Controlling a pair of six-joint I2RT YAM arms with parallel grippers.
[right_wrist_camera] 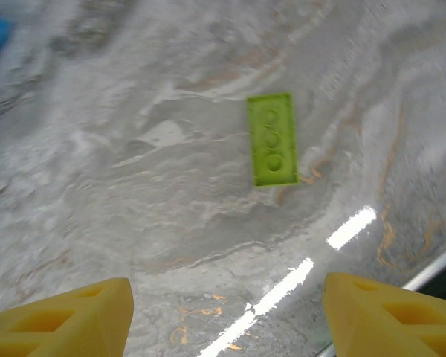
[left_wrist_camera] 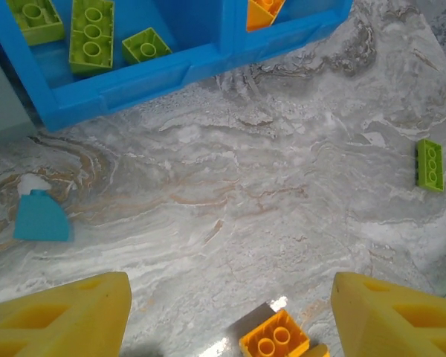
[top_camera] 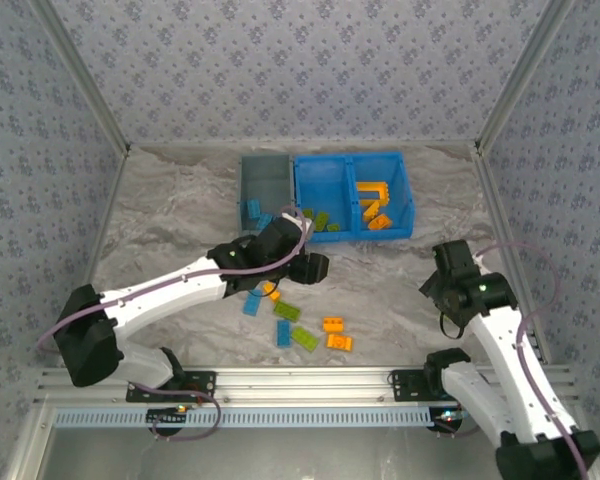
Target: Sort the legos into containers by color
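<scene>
Marbled table (top_camera: 170, 230) under grey-blue bin (top_camera: 267, 183), bright blue bin (top_camera: 348, 237), loose legos (top_camera: 303, 337).

Some legos (top_camera: 332, 324) lie loose before the grey bin (top_camera: 266, 183) and blue bin (top_camera: 327, 182).

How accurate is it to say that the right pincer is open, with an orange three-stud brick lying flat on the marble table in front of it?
Nearly accurate, but the colour is wrong: the brick is lime green, not orange. The right wrist view shows the right pincer open, with a lime green three-stud brick lying flat on the marble table in front of it.
</scene>
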